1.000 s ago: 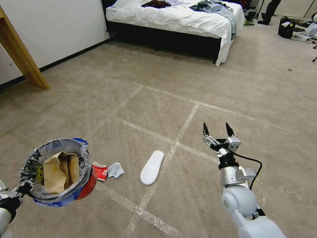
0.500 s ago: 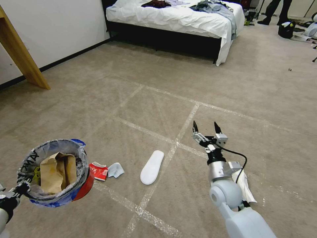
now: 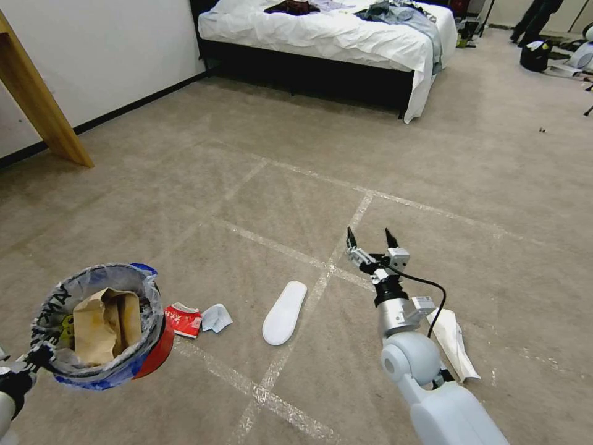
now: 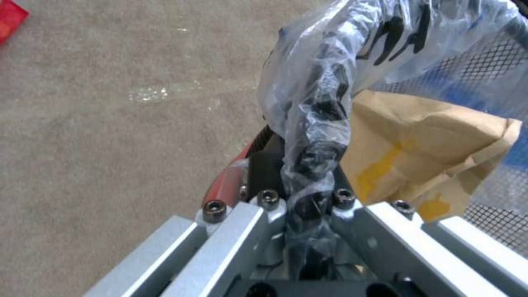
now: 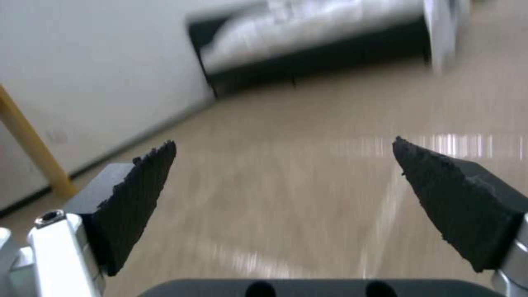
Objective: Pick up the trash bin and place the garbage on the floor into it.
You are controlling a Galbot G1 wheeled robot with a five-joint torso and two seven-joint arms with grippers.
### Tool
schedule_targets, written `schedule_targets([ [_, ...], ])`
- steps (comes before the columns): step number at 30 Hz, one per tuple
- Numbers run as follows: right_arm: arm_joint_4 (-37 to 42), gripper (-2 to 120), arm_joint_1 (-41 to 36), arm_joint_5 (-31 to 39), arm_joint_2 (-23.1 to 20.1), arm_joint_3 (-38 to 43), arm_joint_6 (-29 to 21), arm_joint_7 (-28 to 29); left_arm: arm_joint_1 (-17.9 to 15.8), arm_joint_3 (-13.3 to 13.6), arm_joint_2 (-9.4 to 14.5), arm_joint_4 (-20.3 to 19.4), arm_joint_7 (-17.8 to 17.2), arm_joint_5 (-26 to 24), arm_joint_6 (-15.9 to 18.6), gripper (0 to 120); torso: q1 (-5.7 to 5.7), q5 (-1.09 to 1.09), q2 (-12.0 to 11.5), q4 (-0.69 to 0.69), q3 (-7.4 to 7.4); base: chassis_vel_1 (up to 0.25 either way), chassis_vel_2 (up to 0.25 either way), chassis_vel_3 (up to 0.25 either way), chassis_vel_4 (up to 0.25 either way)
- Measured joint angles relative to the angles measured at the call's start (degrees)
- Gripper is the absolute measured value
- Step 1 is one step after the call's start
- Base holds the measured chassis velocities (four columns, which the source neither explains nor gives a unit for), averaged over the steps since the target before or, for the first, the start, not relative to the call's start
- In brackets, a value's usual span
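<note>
Our left claw (image 4: 308, 206) pinches the rim of the trash bin (image 3: 99, 327), holding it off the floor (image 3: 309, 185) with a brown paper bag (image 3: 99, 324) inside. Our right claw (image 3: 372, 238) hangs spread and empty; a white slipper (image 3: 284, 313) lies on the carpet to its left.

On the floor (image 3: 432, 173): 1 white slipper (image 3: 285, 313), 1 red wrapper (image 3: 183, 319), 1 light-blue scrap (image 3: 216, 317), 1 white paper piece (image 3: 454, 343) by the right arm. 1 trash bin (image 3: 99, 327) w/ 1 brown paper bag (image 3: 99, 324) inside. 2 grippers: left (image 3: 34, 358), right (image 3: 372, 241). 1 bed (image 3: 321, 37) at back.
</note>
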Motion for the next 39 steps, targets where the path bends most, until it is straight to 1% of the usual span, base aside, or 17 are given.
schedule_targets([
  [2,-0.3,100,0.7,9.3,0.0,-1.8,-6.6,4.4,0.1,0.0,0.0,0.0,0.0,0.0,0.0,0,0.00,0.01,0.0,0.00,0.00,0.000,0.000,0.000,0.000],
  [3,-0.3,100,0.7,9.3,0.0,-1.8,-6.6,4.4,0.1,0.0,0.0,0.0,0.0,0.0,0.0,0,0.00,0.01,0.0,0.00,0.00,0.000,0.000,0.000,0.000],
  [4,-0.8,100,1.2,14.5,0.0,-2.5,-9.8,6.7,0.2,-0.1,0.0,-0.1,0.0,0.0,0.0,0,0.00,0.01,0.0,0.00,0.00,0.000,0.000,0.000,0.000],
  [5,-0.8,100,1.2,14.5,0.0,-2.5,-9.8,6.7,0.2,-0.1,0.0,-0.1,0.0,0.0,0.0,0,0.00,0.01,0.0,0.00,0.00,0.000,0.000,0.000,0.000],
  [7,-1.8,100,2.0,21.4,0.2,-3.0,-14.5,9.5,0.3,-0.1,-0.3,-0.1,0.0,0.0,-0.1,0,0.00,0.00,0.0,0.00,0.00,0.000,0.000,0.000,0.000],
  [8,-1.8,100,2.0,21.4,0.2,-3.0,-14.5,9.5,0.3,-0.1,-0.3,-0.1,0.0,0.0,-0.1,0,0.00,0.00,0.0,0.00,0.00,0.000,0.000,0.000,0.000],
  [10,-3.7,100,3.1,28.5,0.7,-3.2,-20.0,12.4,0.4,-0.2,-0.5,0.1,0.0,0.2,-0.2,0,0.00,0.00,0.0,0.00,0.00,0.000,0.000,0.000,0.000],
  [14,-6.6,100,4.0,32.1,1.6,-3.3,-24.0,14.1,0.5,-0.3,-0.6,0.2,0.0,0.3,-0.3,0,0.00,0.01,0.0,0.00,0.00,0.000,0.000,0.000,0.000],
  [16,-12.4,100,5.7,34.2,2.8,-4.1,-27.2,15.2,0.6,-0.5,-0.8,0.4,0.0,0.3,-0.4,0,0.00,0.01,0.0,0.00,0.00,0.000,0.000,0.000,0.000],
  [17,-12.4,100,5.7,34.2,2.8,-4.1,-27.2,15.2,0.6,-0.5,-0.8,0.4,0.0,0.3,-0.4,0,0.00,0.01,0.0,0.00,0.00,0.000,0.000,0.000,0.000],
  [19,-17.2,100,7.1,35.2,3.8,-4.6,-30.6,14.7,0.8,-0.8,-0.9,0.4,0.0,0.3,-0.5,0,0.01,0.00,0.0,0.00,0.00,0.000,0.000,0.000,0.000],
  [23,-21.1,100,8.4,34.7,4.6,-5.5,-31.9,13.3,0.9,-1.0,-0.9,0.4,0.0,0.3,-0.5,0,0.00,0.00,0.0,0.00,0.00,0.000,0.000,0.000,0.000],
  [25,-26.9,100,11.2,33.4,6.2,-7.4,-33.0,10.8,1.1,-1.2,-1.1,0.3,0.0,0.3,-0.5,0,0.00,0.00,0.0,0.00,0.00,0.000,0.000,0.000,0.000],
  [27,-29.5,100,12.3,32.7,7.0,-8.0,-33.6,9.3,1.2,-1.3,-1.2,0.3,0.0,0.3,-0.5,0,0.01,0.00,0.0,0.00,0.00,0.000,0.000,0.000,0.000],
  [33,-36.3,100,15.4,30.2,8.9,-10.0,-33.6,6.1,1.7,-1.7,-1.4,0.1,0.1,0.3,-0.6,0,0.00,-0.01,0.0,0.00,0.00,0.000,0.000,0.000,0.000],
  [36,-42.4,100,18.7,28.2,10.8,-11.5,-32.7,3.0,2.0,-2.1,-1.5,-0.1,0.1,0.2,-0.7,0,0.00,-0.01,0.0,0.00,0.00,0.000,0.000,0.000,0.000],
  [39,-45.4,100,20.3,27.1,11.8,-12.2,-32.1,0.6,2.2,-2.1,-1.5,-0.4,0.1,0.1,-0.7,0,0.01,0.00,0.0,0.01,0.00,0.000,0.000,0.000,0.000],
])
